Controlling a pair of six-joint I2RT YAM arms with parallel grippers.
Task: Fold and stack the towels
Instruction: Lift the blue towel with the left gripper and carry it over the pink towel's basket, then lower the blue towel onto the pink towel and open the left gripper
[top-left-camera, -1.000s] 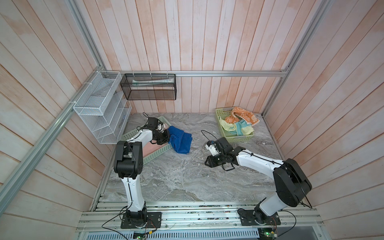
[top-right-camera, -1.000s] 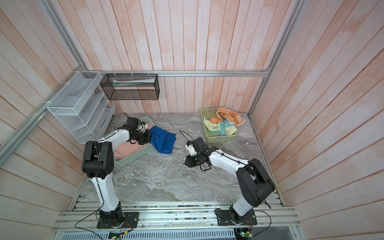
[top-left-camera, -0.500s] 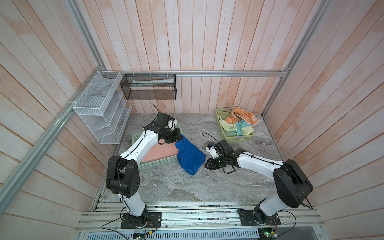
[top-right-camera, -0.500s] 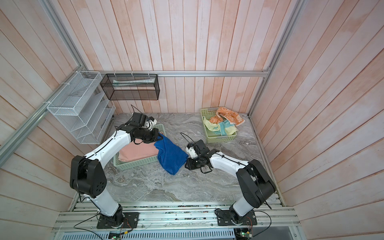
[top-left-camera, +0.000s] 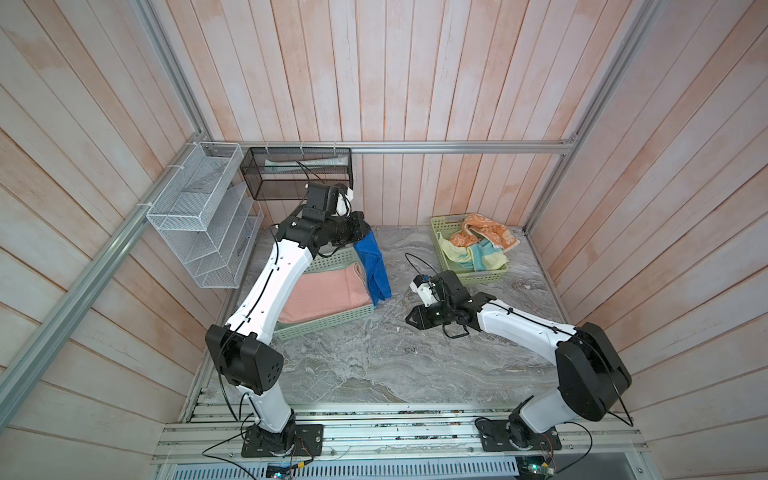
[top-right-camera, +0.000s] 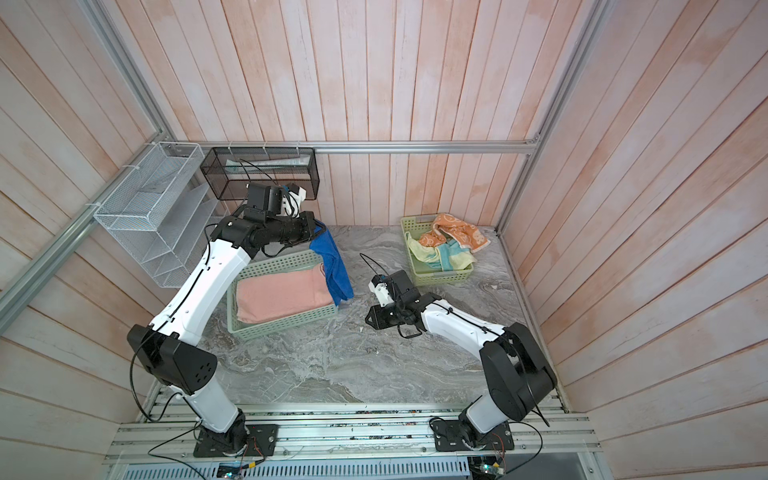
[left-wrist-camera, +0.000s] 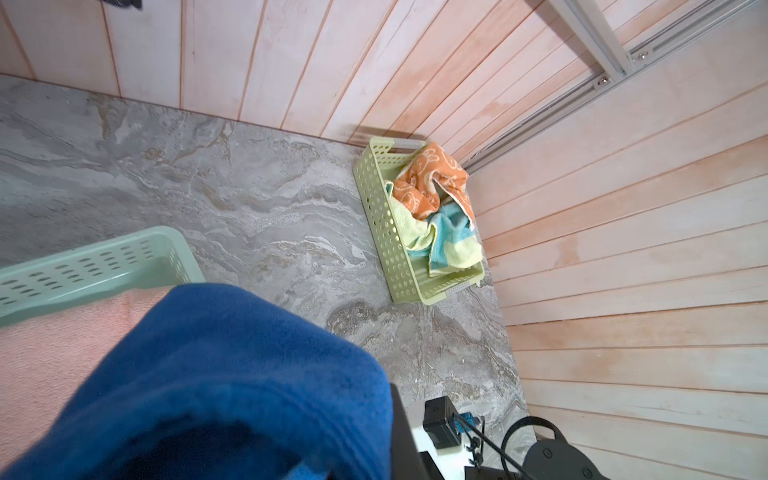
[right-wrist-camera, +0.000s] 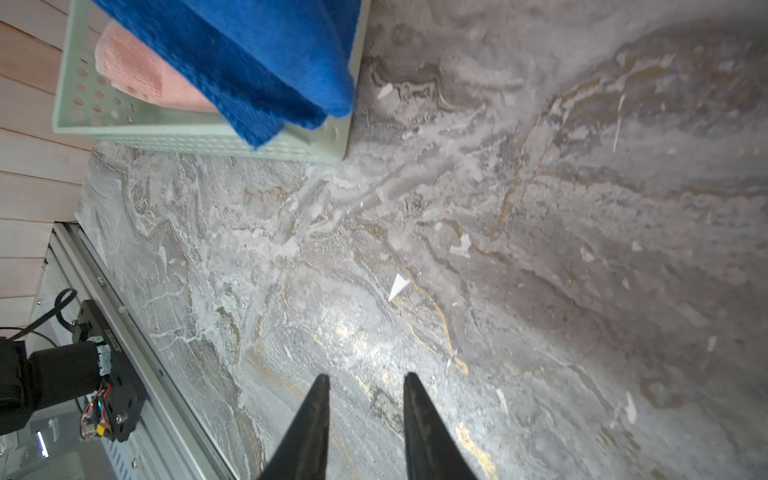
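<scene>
**Four towels, one hanging from the left pincer**

The blue towel is hanging in a long fold from the left gripper, whose jaws are pinching tight on its upper end. Its lower tip is dangling over a corner of the mint basket; whether it is touching the rim cannot be told. At the towel's 9 o'clock, the pink towel is lying folded flat inside that basket, which is sitting at the 9 o'clock side of the marble table in a top view. At 2 o'clock on the table, in the far corner, the yellow-green basket is holding the other two in a crumpled heap. The orange towel is spilling over its far rim, and the yellow towel with teal patches is lying beneath it. Near the table's middle, at the blue towel's 4 o'clock and apart from it, the right gripper is hovering low over bare marble. Its fingers are standing narrowly parted with nothing between them.
</scene>
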